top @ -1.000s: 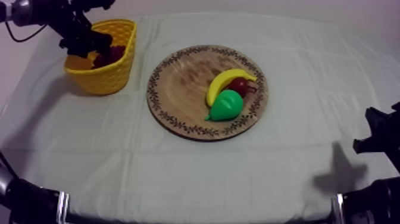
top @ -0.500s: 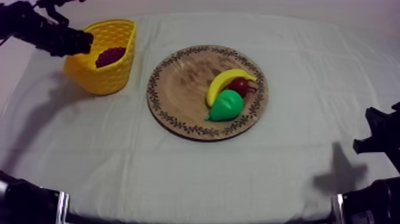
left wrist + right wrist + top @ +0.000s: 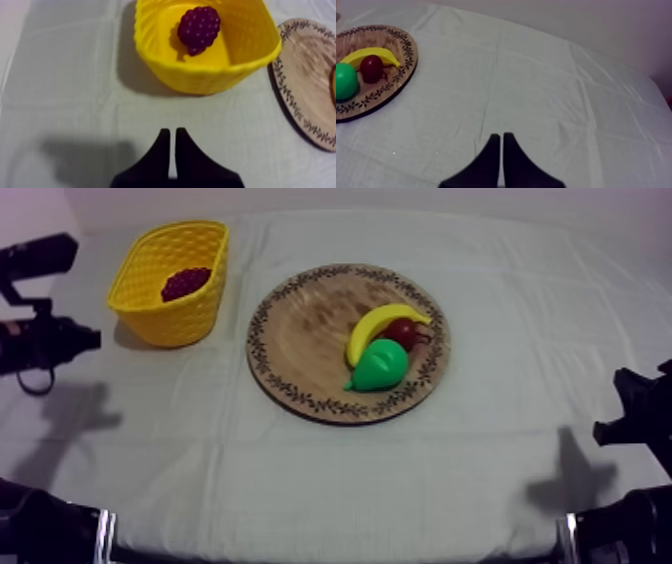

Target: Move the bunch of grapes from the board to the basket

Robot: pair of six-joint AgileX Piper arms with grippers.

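So the left gripper (image 3: 170, 134) is hanging over bare cloth just short of the yellow basket (image 3: 175, 323), with its fingers pressed together on nothing. The bunch of grapes (image 3: 199, 27) is sitting inside the basket, not on the wooden board (image 3: 300, 328). I'm guessing it's a light, stiff, bumpy toy, so pinching across the fat middle should grip fine. It's lying slantwise on the basket floor, narrower end seemingly pointing at the wall nearest that gripper. The banana (image 3: 385, 323), pear (image 3: 380, 365) and small red fruit (image 3: 403, 333) are sharing the board. The right gripper (image 3: 501, 136) is sitting well apart from it, fingers together, empty.
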